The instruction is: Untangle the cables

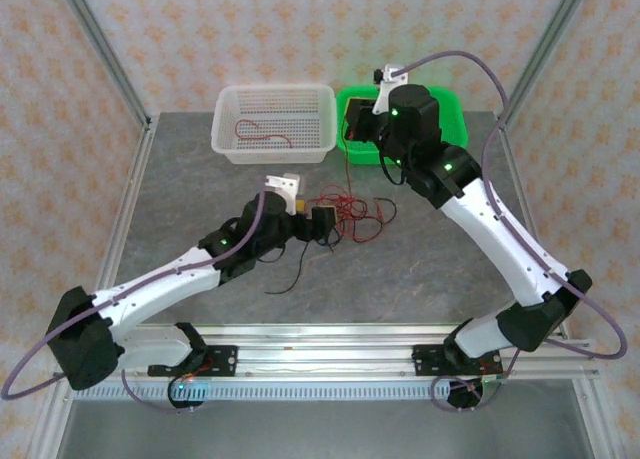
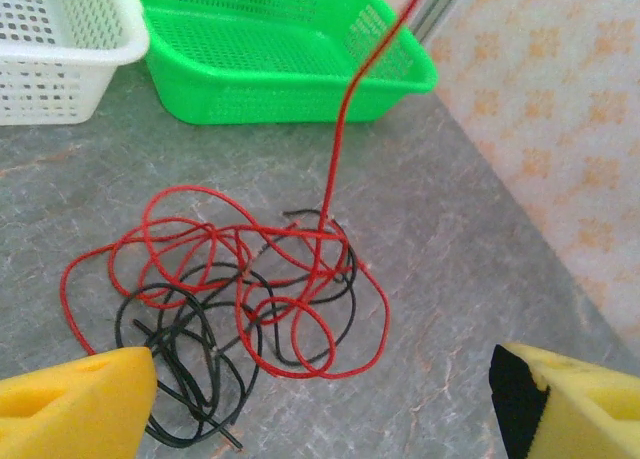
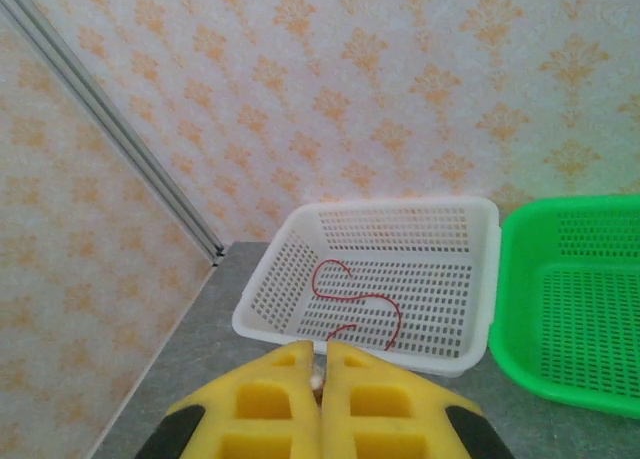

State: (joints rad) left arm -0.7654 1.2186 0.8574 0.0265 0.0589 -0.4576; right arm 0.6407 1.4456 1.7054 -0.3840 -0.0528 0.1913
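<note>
Listing the contents of a grey table, as seen from the top camera.

- Cables: a tangle of red and black loops at mid-frame, lying flat, well clear of every table edge. One black end trails toward the lower centre. In the left wrist view the cables fill the middle. One red strand climbs taut out of the top edge; the right gripper holds it.
- Single red strand: lies curled inside the white basket, apart from the tangle.
- Green basket: sits just beside the white one, at the far edge, upper right of centre.
- Left gripper: sits just left of the tangle, jaws spread wide. In its own view the left gripper flanks the heap's near side and holds nothing.
- Right gripper: jaws pressed together, above the left side of the green basket, with the white basket at left.
- Open room: bare tabletop at lower centre and along the left side.
</note>
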